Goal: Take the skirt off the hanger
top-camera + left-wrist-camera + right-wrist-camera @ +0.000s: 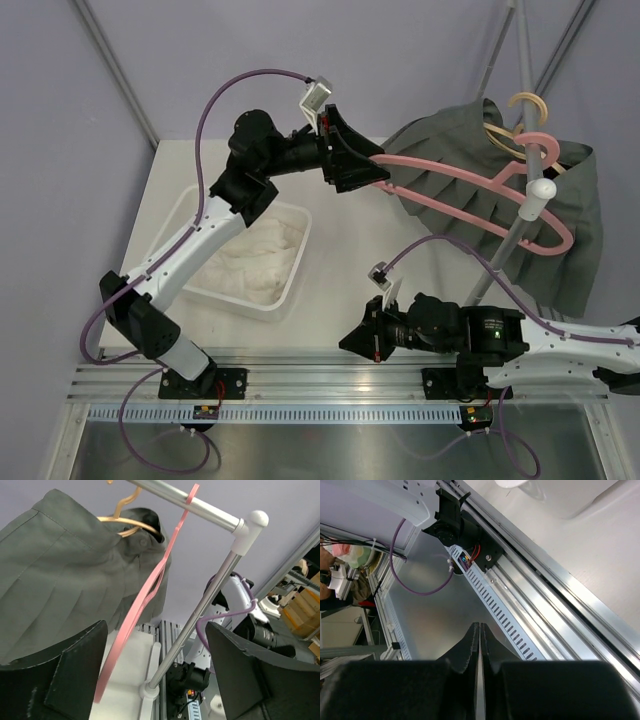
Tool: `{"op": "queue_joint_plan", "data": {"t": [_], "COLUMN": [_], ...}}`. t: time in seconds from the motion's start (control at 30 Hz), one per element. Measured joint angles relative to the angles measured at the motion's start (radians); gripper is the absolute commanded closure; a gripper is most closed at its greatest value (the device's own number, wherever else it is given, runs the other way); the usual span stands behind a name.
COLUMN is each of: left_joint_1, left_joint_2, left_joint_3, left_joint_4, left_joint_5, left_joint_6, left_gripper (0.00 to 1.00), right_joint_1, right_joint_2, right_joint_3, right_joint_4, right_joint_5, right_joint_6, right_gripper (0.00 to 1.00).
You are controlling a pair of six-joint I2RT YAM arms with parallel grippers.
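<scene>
Left wrist view: left jaws spread astride the pink hanger (150,587), right jaws pressed together; closing may seize it, missing the skirt (65,565).

Backdrop: plain lavender-grey wall (60,200) panels from 9 through 12 to 3 o'clock, evenly lit, with soft shadows only.
Frame: slanted metal pole (115,72) at 10 o'clock.
Furniture: white table (340,260) at centre; grooved aluminium rail (330,375) along its 6 o'clock edge, slotted white strip (330,412) just beside it, brushed steel sheet (330,450) beyond.
Clothes stand: chrome upright (216,580), white corner joint.
Surroundings: cardboard boxes (300,615) at 3 o'clock in the left wrist view.
</scene>
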Motion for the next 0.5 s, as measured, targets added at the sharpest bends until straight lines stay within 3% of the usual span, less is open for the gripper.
{"op": "queue_joint_plan", "data": {"t": [0.13,0.2,0.43,0.5], "left_joint_1": [0.0,0.0,0.009,0.024], "left_joint_2": [-0.03,-0.045,-0.064,-0.058], "left_joint_3": [-0.014,-0.013,0.111,0.168], "left_joint_4": [-0.074,-0.132,-0.473,-0.529], "left_joint_5": [-0.008,-0.022,-0.143,-0.162], "left_joint_6": [0.066,0.116,0.395,0.449], "left_gripper": [0.01,0.01,0.01,0.05], "right_joint_1": [0.0,0.001,0.001,0.001], "right_joint_2": [-0.046,-0.063,-0.103,-0.11], "right_joint_3": [0.011,0.014,0.014,0.011], "right_joint_4": [-0.032,-0.042,-0.063,-0.057], "right_joint_5": [0.021,0.03,0.035,0.034], "right_joint_6": [0.001,0.002,0.006,0.006], "right_gripper": [0.73,0.68,0.66,0.67]}}
